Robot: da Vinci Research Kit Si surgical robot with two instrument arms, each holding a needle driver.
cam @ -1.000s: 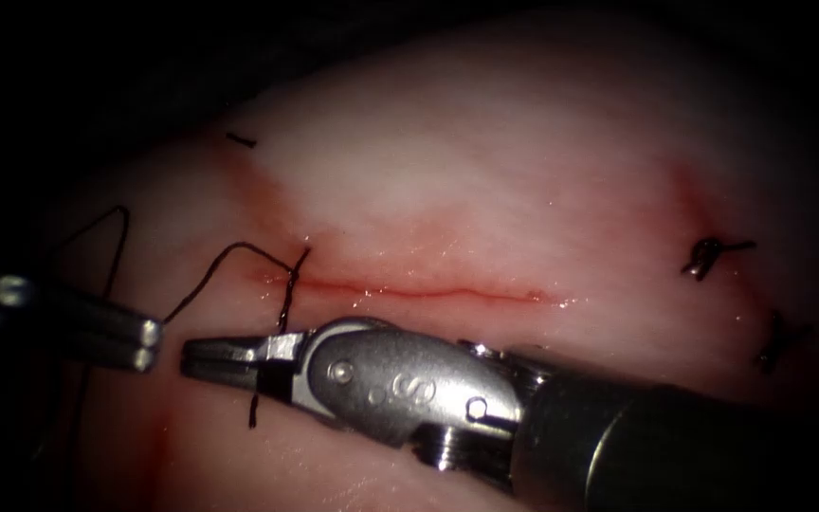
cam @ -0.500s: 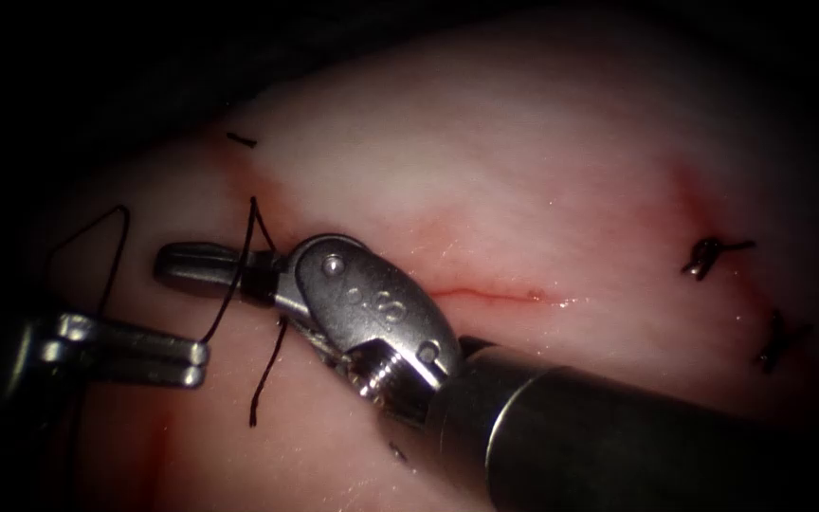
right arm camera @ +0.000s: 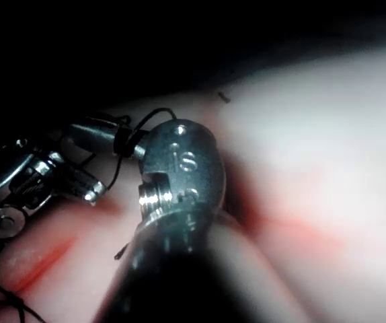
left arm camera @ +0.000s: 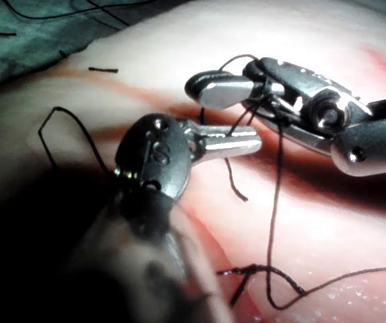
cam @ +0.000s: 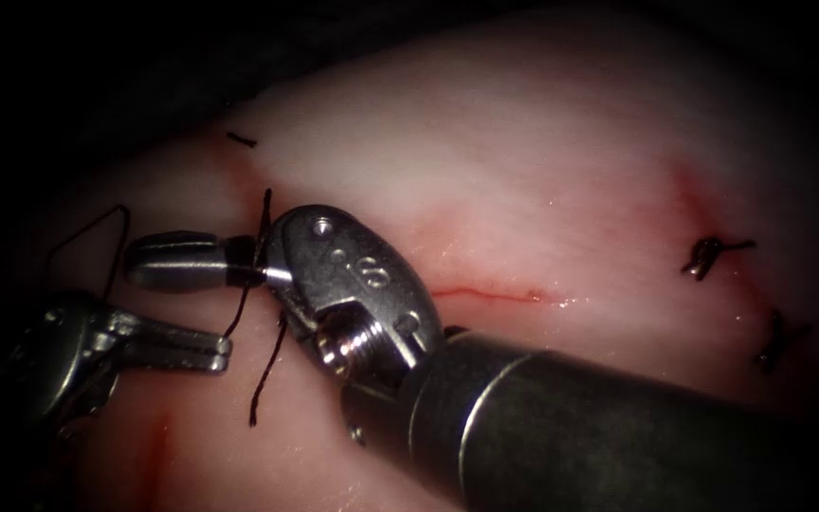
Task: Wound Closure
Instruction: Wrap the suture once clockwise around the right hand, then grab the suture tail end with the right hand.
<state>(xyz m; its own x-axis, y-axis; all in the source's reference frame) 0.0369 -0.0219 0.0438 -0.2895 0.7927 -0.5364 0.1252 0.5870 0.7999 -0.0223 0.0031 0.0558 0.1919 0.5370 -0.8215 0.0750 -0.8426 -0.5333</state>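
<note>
Endoscope view: right gripper [cam: 177, 263] closed with thread [cam: 260, 242] wrapped round it, left gripper [cam: 182, 346] closed, holding the thread, needle unseen; two knots [cam: 708, 254] finished, cut [cam: 495, 294] still largely unstitched on tissue [cam: 523, 171].

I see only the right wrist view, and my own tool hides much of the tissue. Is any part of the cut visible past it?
Observer: Yes. In the endoscope view the cut runs as a thin red line on the tissue, to the right of the right tool.
Operator: Is anything already tied there?
Observer: Two knots sit further right, past the cut's end.
Operator: What does the left tool hold?
Observer: In the left wrist view the left tool has its jaws shut on the thread, which is also wound round your shut jaws; they seem to grip nothing.
</note>
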